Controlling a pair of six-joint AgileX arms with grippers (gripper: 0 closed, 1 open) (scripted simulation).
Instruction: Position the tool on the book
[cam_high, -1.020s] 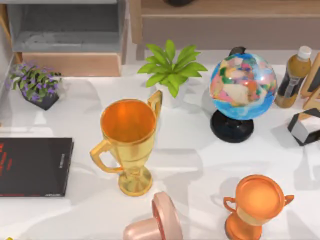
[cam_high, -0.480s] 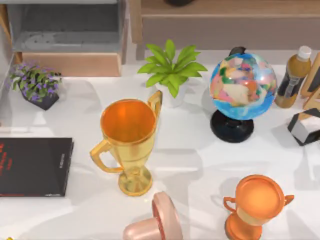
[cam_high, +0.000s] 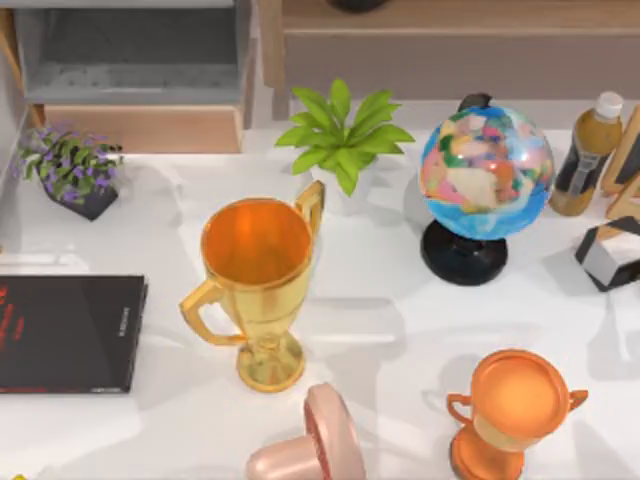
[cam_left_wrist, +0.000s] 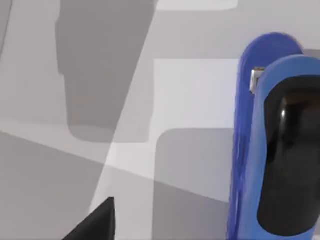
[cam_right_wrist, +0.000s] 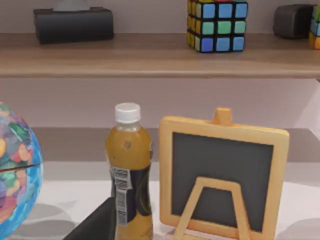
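Tool: the blue tool (cam_left_wrist: 270, 145), seen close in the left wrist view, lies on the pale table (cam_left_wrist: 190, 95), its long blocky body carrying a glossy black inset and a small metal piece near its rounded end.
Left gripper: one dark fingertip (cam_left_wrist: 97, 222) shows at the frame's edge, apart from the tool with bare table between them; whether the pincer is wide or narrow I cannot tell.
Book: the black book (cam_high: 65, 332) lies flat at the table's left edge, red lettering at its far left, pale print along its right edge.
Near the book: a gold trophy (cam_high: 257, 285) stands just right of it.
Farther right: a globe (cam_high: 485, 175) and a juice bottle (cam_high: 585, 155).
Right gripper: a dark fingertip (cam_right_wrist: 97, 222) in front of the bottle; its opening cannot be told.
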